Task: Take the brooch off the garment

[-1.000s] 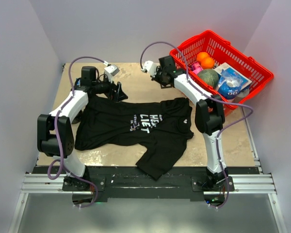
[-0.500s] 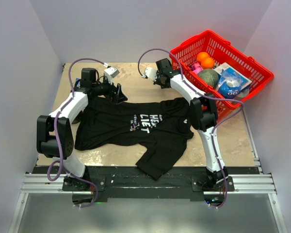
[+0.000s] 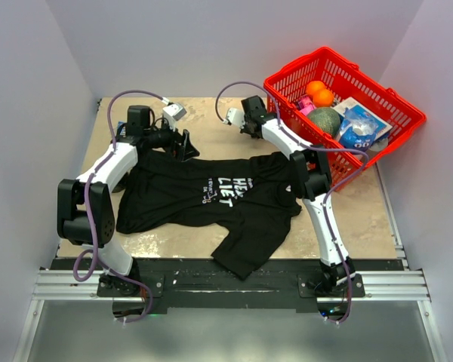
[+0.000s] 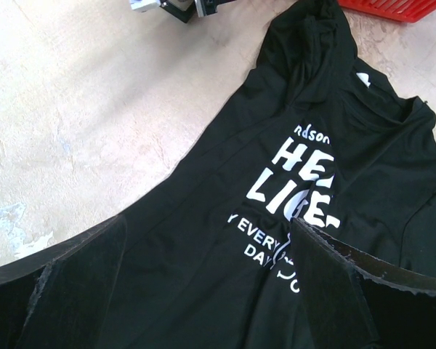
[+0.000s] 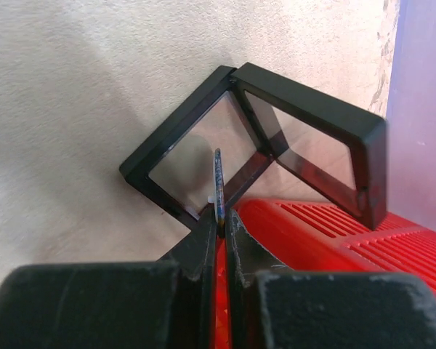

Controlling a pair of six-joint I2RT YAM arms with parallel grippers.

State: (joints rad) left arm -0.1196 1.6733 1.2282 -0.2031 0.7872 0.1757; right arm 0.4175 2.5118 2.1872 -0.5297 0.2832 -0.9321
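Beside the red basket point(image 3: 328, 53) at the far side of the table point(image 3: 362, 219), right fingers point(image 5: 219, 218) pressed shut on the brooch point(image 5: 218, 178), a thin grey-blue sliver seen edge-on and poking out past the tips. Brooch off the shirt point(image 3: 211, 196) and well apart from it. Just beyond the brooch, a black open frame point(image 5: 305, 109) on the table, close to the basket's wall; touching or not, impossible to tell. Across the table, left fingers point(image 4: 207, 240) spread wide, gripping nothing, poised over the shirt's far edge with the white lettering point(image 4: 305, 167) showing between them. Contact with the cloth not clear from either view. Black shirt laid out chest-up mid-table, collar toward the basket, one fold of cloth trailing toward the near edge. Inside the basket, two oranges point(image 3: 318, 92), a green melon point(image 3: 325, 119) and a blue packet point(image 3: 359, 130).
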